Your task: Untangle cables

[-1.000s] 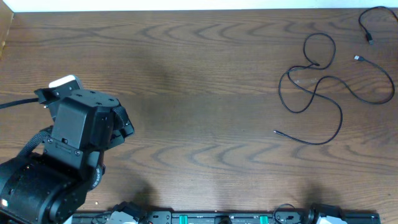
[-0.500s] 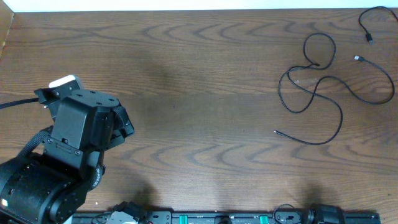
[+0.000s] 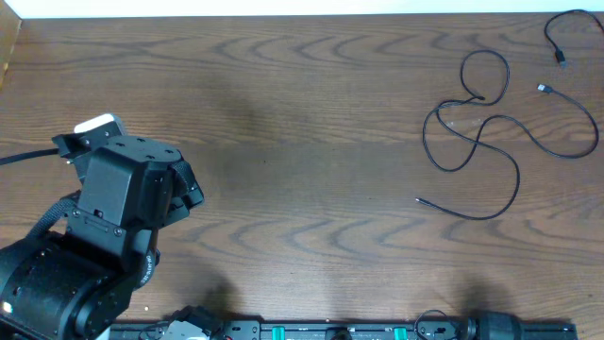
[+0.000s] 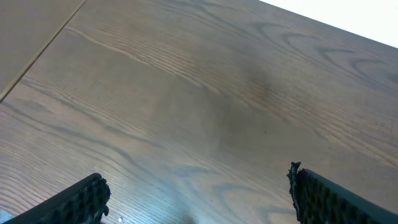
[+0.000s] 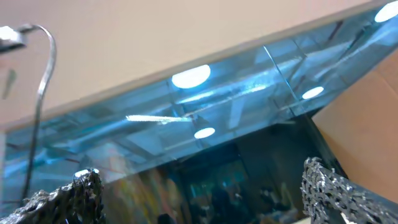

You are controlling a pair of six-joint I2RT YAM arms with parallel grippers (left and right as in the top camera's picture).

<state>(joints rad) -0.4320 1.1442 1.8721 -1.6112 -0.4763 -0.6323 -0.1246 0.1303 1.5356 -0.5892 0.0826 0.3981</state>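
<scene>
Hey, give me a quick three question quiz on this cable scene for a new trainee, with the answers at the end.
1. True or false: the left gripper holds a cable.
2. Where on the table do the cables lie? A: under the left gripper. B: mid-table. C: the far right part.
3. Fill in: the right gripper is ___.
Key: 1 false; 2 C; 3 open.
</scene>
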